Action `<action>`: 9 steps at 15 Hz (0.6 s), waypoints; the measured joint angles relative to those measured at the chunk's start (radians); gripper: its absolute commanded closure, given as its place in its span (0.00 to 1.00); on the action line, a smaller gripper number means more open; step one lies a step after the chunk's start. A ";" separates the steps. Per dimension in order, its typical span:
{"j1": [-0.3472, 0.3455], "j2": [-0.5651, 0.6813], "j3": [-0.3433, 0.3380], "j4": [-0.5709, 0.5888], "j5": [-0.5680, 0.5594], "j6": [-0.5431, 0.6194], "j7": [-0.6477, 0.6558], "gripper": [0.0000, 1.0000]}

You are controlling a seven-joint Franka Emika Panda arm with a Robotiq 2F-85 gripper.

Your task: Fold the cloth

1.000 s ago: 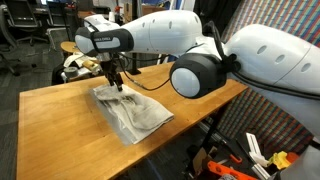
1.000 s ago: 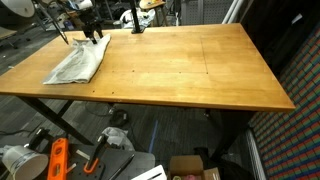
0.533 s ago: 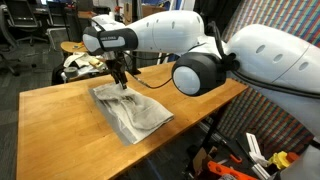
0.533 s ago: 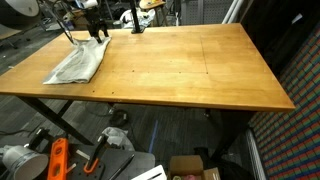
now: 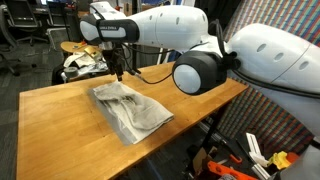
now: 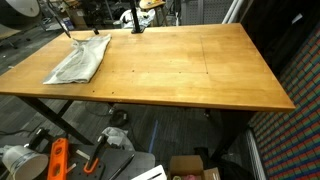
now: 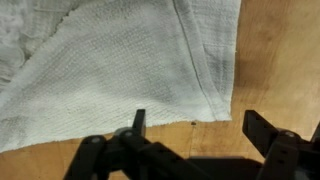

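The cloth (image 5: 130, 112) is a light-grey, wrinkled sheet lying in a folded, rumpled shape on the wooden table (image 5: 60, 130). In both exterior views it rests near one end of the table (image 6: 180, 70), cloth (image 6: 78, 62). My gripper (image 5: 119, 73) hangs just above the cloth's far edge, raised clear of it. In the wrist view the gripper (image 7: 195, 122) is open with nothing between its fingers, and the cloth (image 7: 110, 65) fills the upper left, its hemmed corner lying just beyond the jaws on bare wood.
A smaller white bundle with dark patches (image 5: 80, 65) sits on a stand behind the table. Boxes and tools (image 6: 60, 160) lie beside the table. A patterned partition (image 5: 280, 30) stands behind the arm.
The gripper has risen away from the cloth's far edge, staying open. The cloth has not moved.
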 measured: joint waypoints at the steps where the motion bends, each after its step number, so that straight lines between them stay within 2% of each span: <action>1: 0.000 0.000 0.007 -0.001 0.000 0.006 0.000 0.00; 9: 0.017 0.030 0.031 -0.017 0.000 0.035 0.004 0.00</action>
